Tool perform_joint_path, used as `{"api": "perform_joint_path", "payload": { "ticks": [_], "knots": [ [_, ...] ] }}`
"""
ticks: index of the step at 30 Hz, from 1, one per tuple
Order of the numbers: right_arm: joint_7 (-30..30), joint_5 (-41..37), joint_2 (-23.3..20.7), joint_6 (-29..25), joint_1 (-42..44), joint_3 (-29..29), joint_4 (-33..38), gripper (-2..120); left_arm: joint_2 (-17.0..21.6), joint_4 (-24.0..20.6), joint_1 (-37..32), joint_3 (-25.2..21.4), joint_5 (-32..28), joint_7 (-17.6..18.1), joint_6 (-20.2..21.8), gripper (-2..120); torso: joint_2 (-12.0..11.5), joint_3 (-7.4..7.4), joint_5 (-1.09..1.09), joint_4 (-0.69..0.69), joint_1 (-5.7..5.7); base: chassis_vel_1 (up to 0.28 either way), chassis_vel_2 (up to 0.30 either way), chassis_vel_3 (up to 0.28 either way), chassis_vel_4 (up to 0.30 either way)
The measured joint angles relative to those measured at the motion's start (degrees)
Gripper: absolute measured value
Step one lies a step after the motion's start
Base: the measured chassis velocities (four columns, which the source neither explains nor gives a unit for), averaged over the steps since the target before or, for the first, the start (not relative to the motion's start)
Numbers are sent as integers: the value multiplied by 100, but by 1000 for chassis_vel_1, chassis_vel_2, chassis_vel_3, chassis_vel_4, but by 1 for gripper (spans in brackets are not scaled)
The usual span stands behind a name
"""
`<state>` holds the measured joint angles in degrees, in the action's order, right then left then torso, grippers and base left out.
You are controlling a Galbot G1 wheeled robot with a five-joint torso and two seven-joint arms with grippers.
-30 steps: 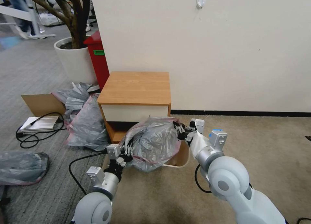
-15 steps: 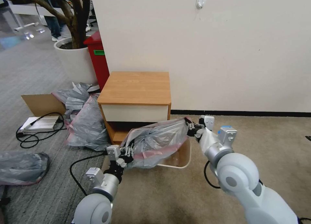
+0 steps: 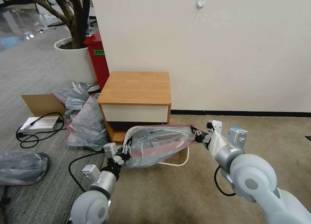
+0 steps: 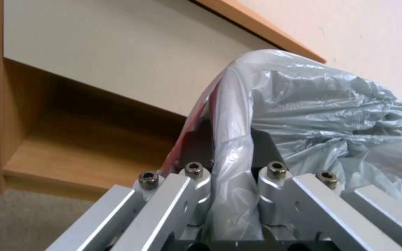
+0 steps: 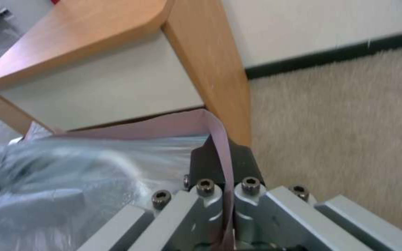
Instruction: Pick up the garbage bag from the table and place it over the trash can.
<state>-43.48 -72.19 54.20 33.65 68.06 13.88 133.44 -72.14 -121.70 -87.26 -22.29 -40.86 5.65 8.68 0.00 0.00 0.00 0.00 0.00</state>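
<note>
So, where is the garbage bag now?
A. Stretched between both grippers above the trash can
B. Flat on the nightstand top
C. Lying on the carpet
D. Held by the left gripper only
A: the left gripper and the right gripper each pinch an end of the garbage bag, stretched above the trash can.

Left gripper [image 3: 127, 148]: arm low, reaching forward, fingers clamped on garbage bag [image 3: 155, 144] edge. Right gripper [image 3: 196, 134]: arm extended forward, fingers pinching opposite bag rim.
</note>
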Motion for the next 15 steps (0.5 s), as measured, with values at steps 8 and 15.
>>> {"api": "perform_joint_path", "payload": {
  "ticks": [8,15],
  "knots": [
    [-219,-291,27,-136,127,57,165,2,6,6,92,-79,-576,112,205,8,0,0,-1,0,0,0,0,0,0],
    [-210,-23,193,-269,457,124,293,23,8,38,198,-138,-952,307,264,8,0,0,0,0,0,0,0,0,0]
  ]
}}
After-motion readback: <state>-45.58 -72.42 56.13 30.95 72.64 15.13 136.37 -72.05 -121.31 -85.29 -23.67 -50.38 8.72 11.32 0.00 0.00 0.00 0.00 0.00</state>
